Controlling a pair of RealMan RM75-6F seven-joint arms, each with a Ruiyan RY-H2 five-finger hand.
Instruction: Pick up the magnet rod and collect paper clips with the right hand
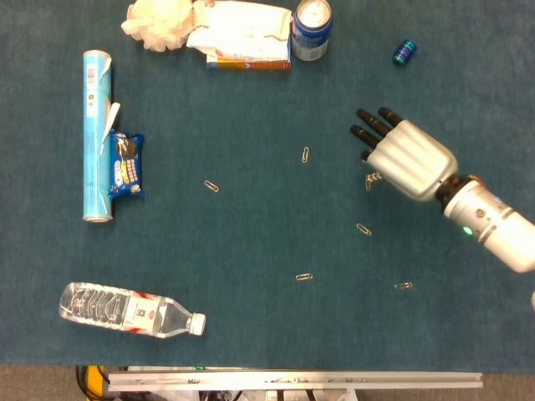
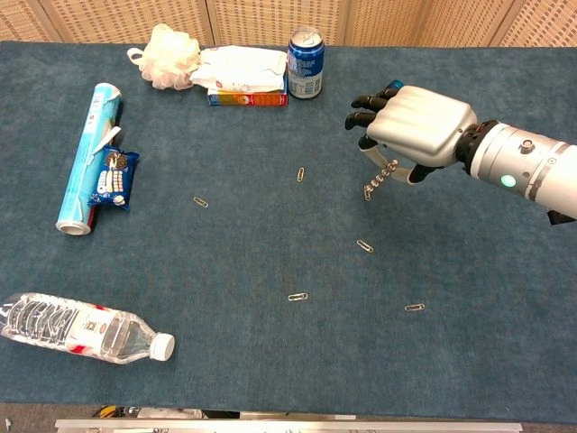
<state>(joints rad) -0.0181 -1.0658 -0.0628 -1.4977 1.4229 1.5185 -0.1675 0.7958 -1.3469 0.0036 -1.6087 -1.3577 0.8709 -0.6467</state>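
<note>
My right hand hovers over the right half of the table, palm down, and holds the magnet rod under its palm. The rod's beaded lower end pokes out below the hand, with a clip or two clinging to its tip. Several paper clips lie loose on the blue cloth: one left of the hand, one just below it, others further toward me and one far left. The left hand is out of both views.
A blue can, a snack box and a white sponge ball line the far edge. A small blue cylinder lies beyond the hand. A long blue tube, a cookie pack and a water bottle occupy the left side.
</note>
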